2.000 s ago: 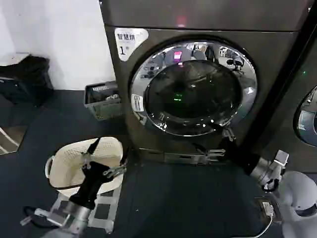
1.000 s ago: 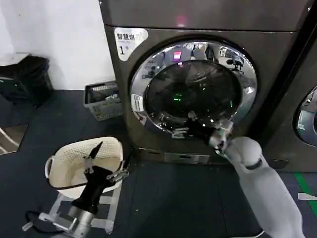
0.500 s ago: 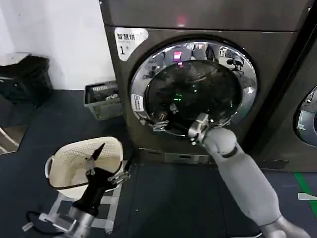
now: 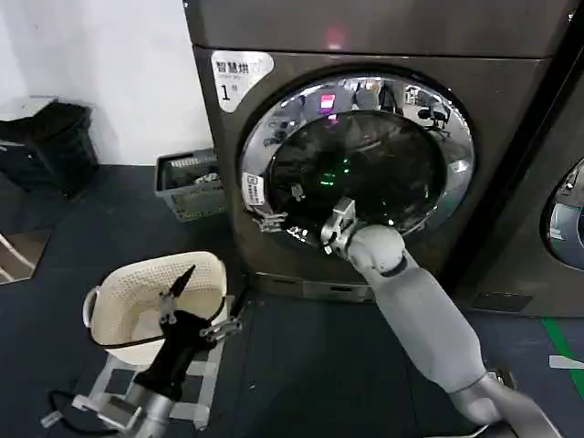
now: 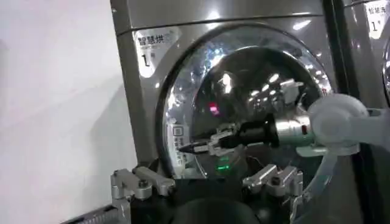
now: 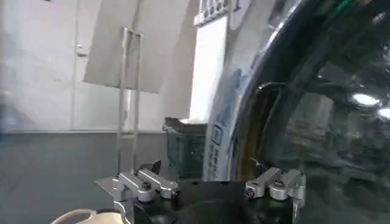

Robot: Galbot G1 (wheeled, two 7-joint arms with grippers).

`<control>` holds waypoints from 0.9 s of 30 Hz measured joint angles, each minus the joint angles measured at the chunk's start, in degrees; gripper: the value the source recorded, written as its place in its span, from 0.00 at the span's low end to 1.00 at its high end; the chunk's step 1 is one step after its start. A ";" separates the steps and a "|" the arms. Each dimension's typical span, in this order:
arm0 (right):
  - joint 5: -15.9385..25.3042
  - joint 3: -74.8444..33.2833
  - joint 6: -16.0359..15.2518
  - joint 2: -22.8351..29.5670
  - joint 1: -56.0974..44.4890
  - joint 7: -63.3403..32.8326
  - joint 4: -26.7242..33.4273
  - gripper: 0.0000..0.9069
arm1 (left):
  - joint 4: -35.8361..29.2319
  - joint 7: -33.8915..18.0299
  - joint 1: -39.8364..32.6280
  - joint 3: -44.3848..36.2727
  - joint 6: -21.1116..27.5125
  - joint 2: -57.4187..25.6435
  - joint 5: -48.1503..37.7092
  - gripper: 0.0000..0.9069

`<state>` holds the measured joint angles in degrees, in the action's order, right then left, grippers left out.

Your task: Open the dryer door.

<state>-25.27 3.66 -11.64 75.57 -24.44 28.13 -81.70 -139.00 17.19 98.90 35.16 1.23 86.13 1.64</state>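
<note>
one "1" label point(image 4: 239, 75) on dryer point(image 4: 511, 100)

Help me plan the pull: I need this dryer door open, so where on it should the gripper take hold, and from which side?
Grip the dryer door at the chrome rim's lower-left edge, near the white sticker, coming from the front. The glass is smooth and domed; only the rim gives an edge. The right gripper is there, open. Hinge side likely right, though unseen.

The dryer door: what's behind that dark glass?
Through the dryer door show only a green glow and room reflections. The drum's contents cannot be seen; the right gripper reaches its lower-left rim.
</note>
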 joint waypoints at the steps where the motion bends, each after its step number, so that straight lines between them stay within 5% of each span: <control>1: 0.00 0.20 0.01 0.19 0.15 -0.01 0.42 1.00 | -0.04 0.01 0.00 -0.09 0.00 0.04 0.00 1.00; 14: -0.10 1.38 -0.87 1.62 1.20 2.11 2.10 1.00 | -0.66 -0.01 0.07 -0.09 0.22 -0.04 -0.37 1.00; 27: -2.54 0.00 -2.34 -2.45 -2.29 14.62 -3.47 1.00 | 0.65 -1.06 -0.98 1.32 3.63 -0.18 -1.46 1.00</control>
<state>-27.81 3.66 -13.98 73.12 -26.73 42.75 -85.16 -138.35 16.13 97.92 36.48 4.86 85.96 0.18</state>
